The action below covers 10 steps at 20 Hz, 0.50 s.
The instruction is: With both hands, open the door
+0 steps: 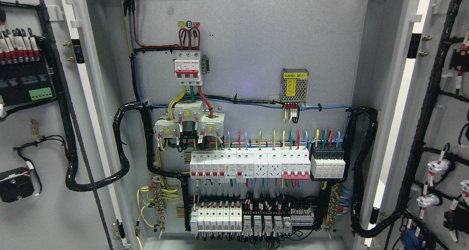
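doors: left door (47,133) at frame left and right door (439,133) at frame right swung wide, baring cabinet (249,41) wiring; task looks done | hands: none visible; fingers cannot be told

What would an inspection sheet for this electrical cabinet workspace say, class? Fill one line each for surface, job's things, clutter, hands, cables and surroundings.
Surface: grey metal back panel carrying white breaker rows.
Job's things: left grey cabinet door and right grey cabinet door, both swung wide open.
Clutter: nothing seen.
Hands: nothing seen; neither is in view.
Cables: black wrapped cable bundle loops to left door; another to right door.
Surroundings: small perforated metal power supply at the panel's upper right.
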{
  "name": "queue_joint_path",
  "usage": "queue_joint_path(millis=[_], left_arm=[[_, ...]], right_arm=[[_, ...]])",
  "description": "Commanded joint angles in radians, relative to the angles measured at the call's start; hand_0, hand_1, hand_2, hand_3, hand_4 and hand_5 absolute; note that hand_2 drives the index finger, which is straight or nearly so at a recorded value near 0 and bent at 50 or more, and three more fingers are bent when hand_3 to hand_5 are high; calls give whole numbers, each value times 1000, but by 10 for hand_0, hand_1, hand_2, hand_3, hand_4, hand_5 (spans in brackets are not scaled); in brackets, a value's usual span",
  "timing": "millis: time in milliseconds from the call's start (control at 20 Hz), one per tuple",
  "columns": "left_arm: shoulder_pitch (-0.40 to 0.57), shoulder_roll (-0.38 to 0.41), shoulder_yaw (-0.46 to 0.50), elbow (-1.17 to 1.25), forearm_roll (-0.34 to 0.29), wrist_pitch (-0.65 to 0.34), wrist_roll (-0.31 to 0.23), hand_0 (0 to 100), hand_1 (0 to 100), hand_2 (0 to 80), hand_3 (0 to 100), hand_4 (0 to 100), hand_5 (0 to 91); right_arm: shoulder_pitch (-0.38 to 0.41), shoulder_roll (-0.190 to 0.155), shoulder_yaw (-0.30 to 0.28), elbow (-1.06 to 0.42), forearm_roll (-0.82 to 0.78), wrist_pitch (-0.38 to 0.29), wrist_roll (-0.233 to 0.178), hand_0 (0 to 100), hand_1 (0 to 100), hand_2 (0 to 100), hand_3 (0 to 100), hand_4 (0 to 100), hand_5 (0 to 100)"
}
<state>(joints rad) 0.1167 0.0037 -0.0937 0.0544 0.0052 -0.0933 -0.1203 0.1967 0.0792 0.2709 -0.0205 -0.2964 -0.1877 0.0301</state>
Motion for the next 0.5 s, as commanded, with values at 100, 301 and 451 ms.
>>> queue_joint_path(millis=[100, 301, 451], left_arm=[[-2, -36, -4, 25, 29, -2, -1, 0, 0, 0, 0, 31, 0], [-2, -36, -4, 6, 29, -3, -1, 0, 0, 0, 0, 30, 0], [-2, -36, -6, -1, 29, -2, -1, 0, 0, 0, 0, 30, 0]], right_arm=[[-10, 31, -12, 54, 45, 8, -6, 107, 0, 0, 0, 0, 0], [-10, 31, -10, 54, 45, 10, -6, 107, 0, 0, 0, 0, 0], [-11, 31, -10, 53, 45, 10, -6, 107, 0, 0, 0, 0, 0]])
